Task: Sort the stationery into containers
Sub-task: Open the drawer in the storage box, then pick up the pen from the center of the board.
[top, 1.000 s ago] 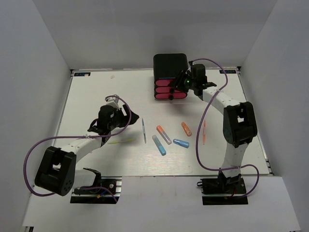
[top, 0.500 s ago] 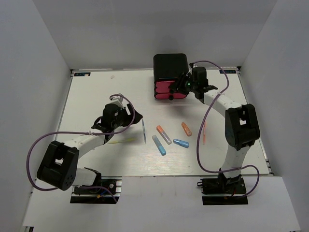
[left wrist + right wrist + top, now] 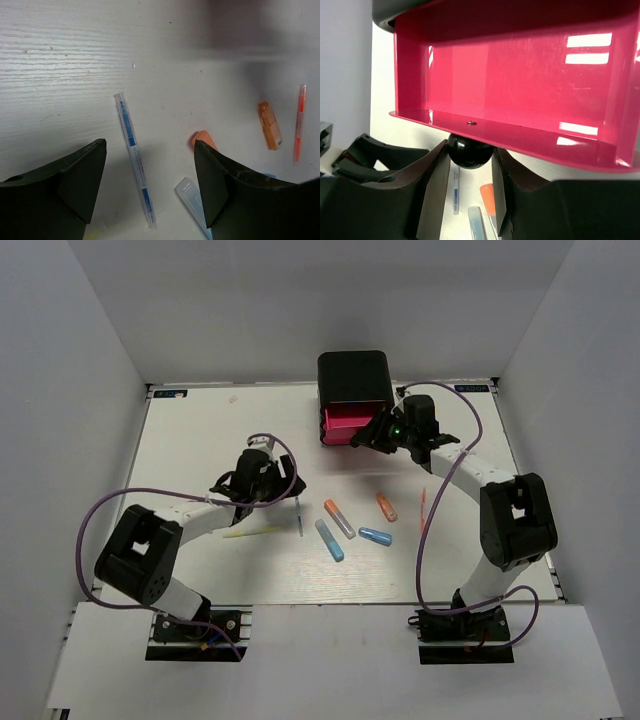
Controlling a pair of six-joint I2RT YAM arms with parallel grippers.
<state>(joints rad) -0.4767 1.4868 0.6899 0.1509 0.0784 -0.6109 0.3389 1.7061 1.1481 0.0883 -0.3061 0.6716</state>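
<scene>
The black case [image 3: 352, 375] stands at the back, with one pink drawer [image 3: 343, 427] pulled out. My right gripper [image 3: 375, 436] is shut on the drawer's black knob [image 3: 469, 150], and the drawer's inside [image 3: 520, 75] shows bare. My left gripper [image 3: 288, 486] is open just above the thin blue pen [image 3: 299, 512], which lies between its fingers in the left wrist view [image 3: 134, 157]. A yellow pencil [image 3: 252, 533], an orange-grey marker [image 3: 338, 518], a light blue marker [image 3: 329, 539], a blue marker [image 3: 375, 537], an orange marker [image 3: 386, 506] and an orange-red pen [image 3: 423, 510] lie on the table.
The white table [image 3: 200, 440] is ringed by grey walls. The open drawer hides the drawers below it. The right arm's purple cable [image 3: 425, 530] loops over the orange-red pen.
My right gripper has drawn the drawer out toward the front by its knob. My left gripper has moved right, to over the blue pen.
</scene>
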